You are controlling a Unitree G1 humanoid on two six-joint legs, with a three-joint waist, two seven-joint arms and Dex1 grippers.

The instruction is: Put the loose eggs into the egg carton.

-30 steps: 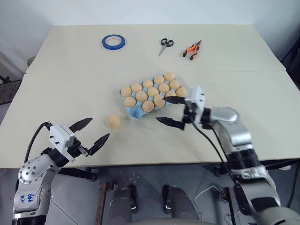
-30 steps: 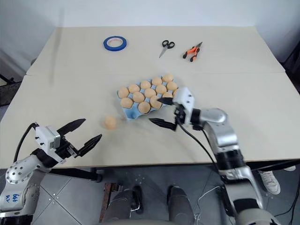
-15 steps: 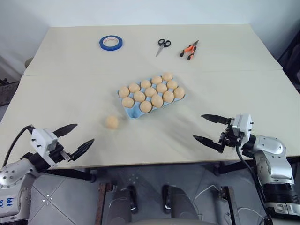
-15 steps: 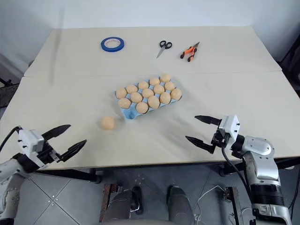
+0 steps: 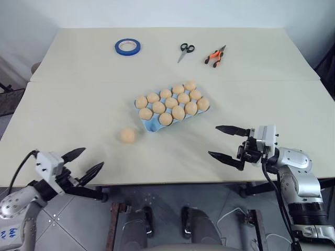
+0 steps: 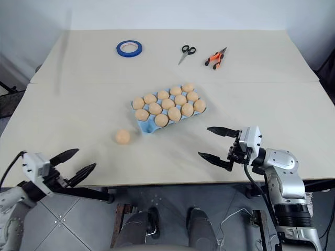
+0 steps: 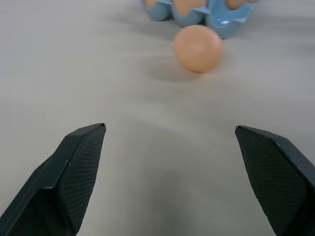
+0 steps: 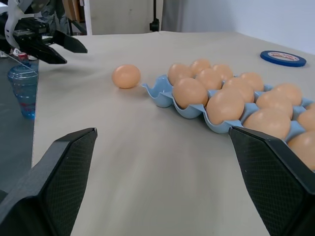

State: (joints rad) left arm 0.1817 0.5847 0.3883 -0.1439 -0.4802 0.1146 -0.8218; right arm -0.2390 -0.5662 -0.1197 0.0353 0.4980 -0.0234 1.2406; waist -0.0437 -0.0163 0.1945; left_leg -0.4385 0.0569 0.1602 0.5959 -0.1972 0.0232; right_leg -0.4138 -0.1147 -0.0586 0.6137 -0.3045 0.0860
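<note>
One loose egg (image 5: pixel 127 135) sits alone on the counter (image 5: pixel 63 104), left of centre in the head view, just off the lower-left corner of the egg carton (image 5: pixel 152 124). That blue carton lies at the middle of the frame, angled, and it looks nearly full of eggs, with what seems a single empty cup at the corner nearest the stray.

Left tool (image 5: pixel 84 163) hovers at the lower left, at the counter's near edge, fingers spread wide and empty. In its wrist view the egg (image 7: pixel 198 48) lies dead ahead between the two fingers (image 7: pixel 74 172), with a good stretch of bare counter between. Right tool (image 5: pixel 226 143) hangs at the lower right, also wide open and holding nothing, pointing across toward the carton (image 8: pixel 167 96).

Now the danger. That egg is round and smooth on a flat surface, so a finger that arrives off-centre could nudge it and send it rolling, perhaps toward the edge. A hard squeeze could crack it. And the free cup is hemmed in by seated eggs, so a sloppy drop could knock a neighbour or shove the light carton. Scissors (image 5: pixel 184 50), pliers (image 5: pixel 214 55) and a tape roll (image 5: pixel 127 46) lie far back, well out of the way.
</note>
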